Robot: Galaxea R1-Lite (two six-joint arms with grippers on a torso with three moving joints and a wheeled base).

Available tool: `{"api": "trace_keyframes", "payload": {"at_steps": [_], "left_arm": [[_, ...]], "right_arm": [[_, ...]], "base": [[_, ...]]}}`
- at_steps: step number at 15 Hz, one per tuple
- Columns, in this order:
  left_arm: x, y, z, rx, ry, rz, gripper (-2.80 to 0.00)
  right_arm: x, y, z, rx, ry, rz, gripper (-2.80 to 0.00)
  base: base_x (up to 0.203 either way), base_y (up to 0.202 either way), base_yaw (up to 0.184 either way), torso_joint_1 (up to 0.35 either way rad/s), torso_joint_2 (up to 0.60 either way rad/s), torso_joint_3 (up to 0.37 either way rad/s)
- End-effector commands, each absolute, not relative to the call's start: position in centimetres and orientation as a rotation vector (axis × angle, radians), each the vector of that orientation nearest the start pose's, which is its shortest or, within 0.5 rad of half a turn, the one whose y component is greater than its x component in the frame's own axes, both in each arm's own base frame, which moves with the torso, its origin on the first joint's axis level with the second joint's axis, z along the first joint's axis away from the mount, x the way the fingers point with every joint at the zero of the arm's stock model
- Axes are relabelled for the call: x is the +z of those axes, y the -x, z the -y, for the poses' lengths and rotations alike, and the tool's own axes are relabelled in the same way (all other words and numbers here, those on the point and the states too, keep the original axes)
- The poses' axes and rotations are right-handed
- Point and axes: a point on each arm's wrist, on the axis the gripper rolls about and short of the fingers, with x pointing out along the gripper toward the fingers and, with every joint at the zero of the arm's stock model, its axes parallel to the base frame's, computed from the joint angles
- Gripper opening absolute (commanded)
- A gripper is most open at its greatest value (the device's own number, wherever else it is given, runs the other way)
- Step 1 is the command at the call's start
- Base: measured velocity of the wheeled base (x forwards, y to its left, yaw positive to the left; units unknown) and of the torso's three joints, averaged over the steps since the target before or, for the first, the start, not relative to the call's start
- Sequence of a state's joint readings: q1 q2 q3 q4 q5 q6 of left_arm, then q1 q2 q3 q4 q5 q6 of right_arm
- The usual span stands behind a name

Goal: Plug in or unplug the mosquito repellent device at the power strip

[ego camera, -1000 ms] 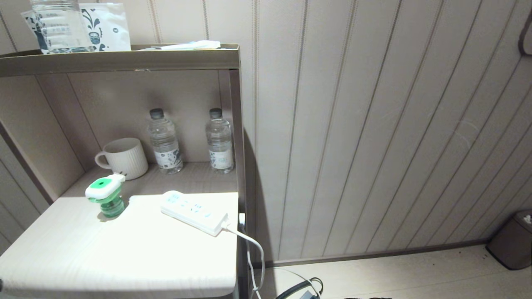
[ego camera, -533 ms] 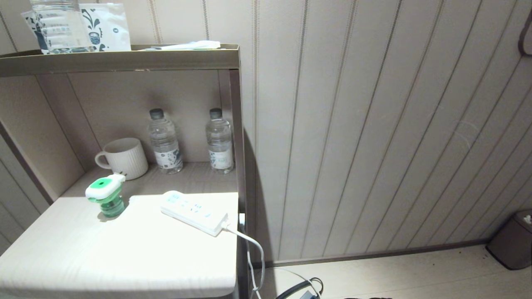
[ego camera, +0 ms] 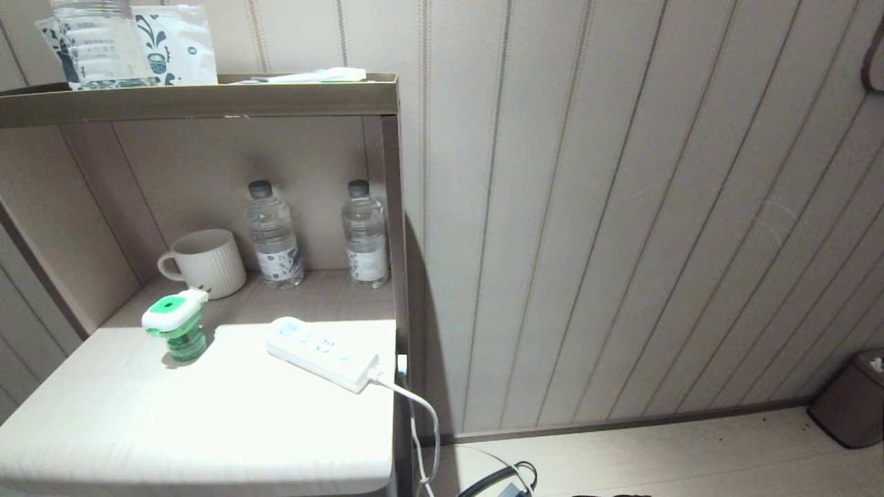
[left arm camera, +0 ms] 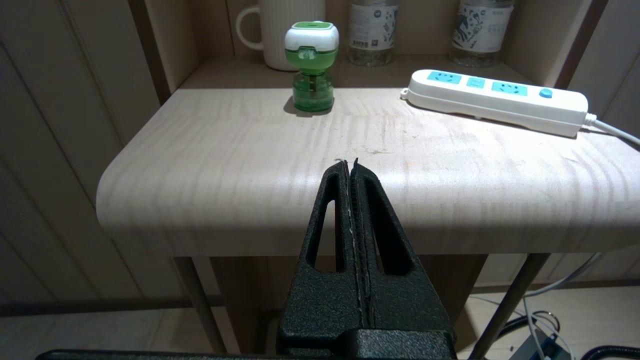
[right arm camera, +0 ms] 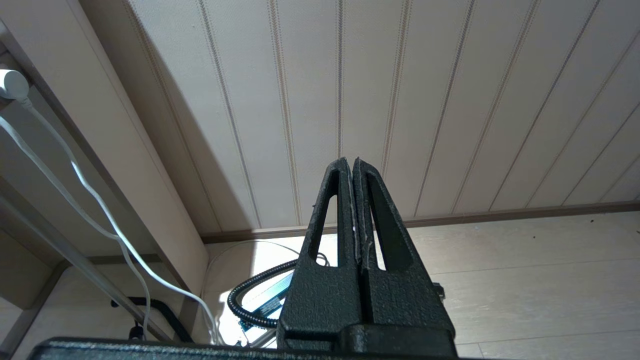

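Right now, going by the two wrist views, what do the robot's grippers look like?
Both look alike. The left gripper and right gripper are matte black with a grainy texture. Each has two tapering, wedge-shaped fingers, each with a long slot cut through it, rising from a blocky black base. No markings or cables show on them.

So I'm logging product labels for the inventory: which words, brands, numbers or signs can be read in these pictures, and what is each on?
None can be read.
Two water bottles on the shelf: printed labels, text too small.
Large bottle on the top shelf: lines of print, blurred.
White packet beside it: dark drawn pattern, no legible words.
Mosquito repellent device: small mark on the green collar, unreadable.
Power strip: no lettering visible.
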State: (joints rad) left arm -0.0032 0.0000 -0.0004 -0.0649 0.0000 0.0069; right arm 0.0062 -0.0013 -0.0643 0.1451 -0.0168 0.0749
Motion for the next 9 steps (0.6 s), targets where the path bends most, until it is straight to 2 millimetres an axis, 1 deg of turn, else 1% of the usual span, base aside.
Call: {"api": "trace_keyframes", "payload": {"at_steps": [1, 5, 7, 9], "left_arm": [[8.22, 2.3, -0.01, -0.003, -0.008, 0.066, -2.8], [8.24, 2.3, -0.01, -0.003, -0.009, 0.068, -2.8], [8.77, 2.35, -0.01, -0.002, 0.014, 0.119, -2.8], [8.74, 2.34, -0.01, -0.001, 0.014, 0.115, -2.8]], "right_arm": [[7.82, 2.84, 0.06, -0.014, -0.074, -0.081, -2.8], [7.82, 2.84, 0.06, -0.014, -0.074, -0.081, -2.8], [7.82, 2.84, 0.06, -0.014, -0.074, -0.081, -2.8], [7.82, 2.84, 0.06, -0.014, -0.074, -0.081, -2.8]], "base": [[0.0, 0.0, 0.0, 0.0, 0.0, 0.0], [0.0, 0.0, 0.0, 0.0, 0.0, 0.0], [0.0, 0.0, 0.0, 0.0, 0.0, 0.0], [0.0, 0.0, 0.0, 0.0, 0.0, 0.0]]}}
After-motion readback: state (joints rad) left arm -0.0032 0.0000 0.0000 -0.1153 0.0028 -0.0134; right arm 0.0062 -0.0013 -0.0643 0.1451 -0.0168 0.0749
